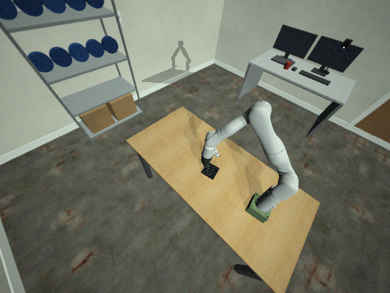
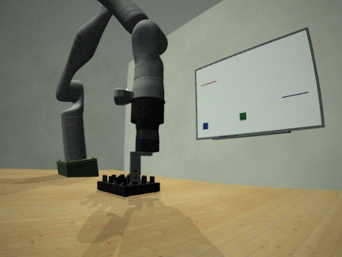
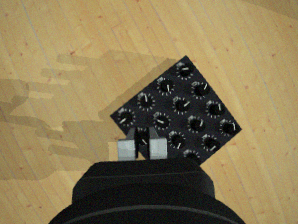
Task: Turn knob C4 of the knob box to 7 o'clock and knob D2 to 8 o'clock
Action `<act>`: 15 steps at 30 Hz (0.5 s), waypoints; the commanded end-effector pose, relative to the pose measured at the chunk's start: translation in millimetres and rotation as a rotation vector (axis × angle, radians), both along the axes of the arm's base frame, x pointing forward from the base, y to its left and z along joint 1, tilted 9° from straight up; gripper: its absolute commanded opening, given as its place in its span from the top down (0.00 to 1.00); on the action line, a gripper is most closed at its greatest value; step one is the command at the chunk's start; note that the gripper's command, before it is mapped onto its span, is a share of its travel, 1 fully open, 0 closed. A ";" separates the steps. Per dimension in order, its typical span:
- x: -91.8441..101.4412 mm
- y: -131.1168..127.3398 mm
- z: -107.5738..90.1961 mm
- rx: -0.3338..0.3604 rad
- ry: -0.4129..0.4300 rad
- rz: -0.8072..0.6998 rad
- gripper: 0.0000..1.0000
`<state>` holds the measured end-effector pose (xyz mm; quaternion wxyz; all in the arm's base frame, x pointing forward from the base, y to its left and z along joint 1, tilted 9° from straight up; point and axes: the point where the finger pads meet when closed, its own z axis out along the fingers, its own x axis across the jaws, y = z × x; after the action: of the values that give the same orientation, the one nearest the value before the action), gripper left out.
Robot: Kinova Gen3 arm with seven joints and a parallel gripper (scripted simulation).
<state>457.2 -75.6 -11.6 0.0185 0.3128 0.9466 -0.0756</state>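
Sixteen knobs crowd the black knob box [image 3: 178, 113], which sits mid-table on the wooden table [image 1: 180, 126], with bare wood on every side; the gripper [image 3: 141, 149] stands upright over its edge row, fingers narrowed onto one knob [image 3: 141, 137], neighbours close beside. Behind, the arm's green base [image 1: 253, 212] is well apart; shelves [image 1: 124, 54] and a desk [image 1: 269, 61] line the walls

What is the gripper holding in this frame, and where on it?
The gripper is shut on a knob at the near edge of the knob box, its two fingers clamping the knob's sides from above.
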 end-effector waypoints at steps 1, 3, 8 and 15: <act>0.7 0.1 0.8 0.004 0.001 0.024 0.70; 0.7 0.1 0.8 0.005 0.009 0.073 0.70; 0.7 0.1 0.8 0.006 0.027 0.190 0.70; 0.7 0.1 0.8 0.008 0.050 0.337 0.70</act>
<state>457.2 -75.6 -11.6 0.0060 0.1557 0.9847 -0.0779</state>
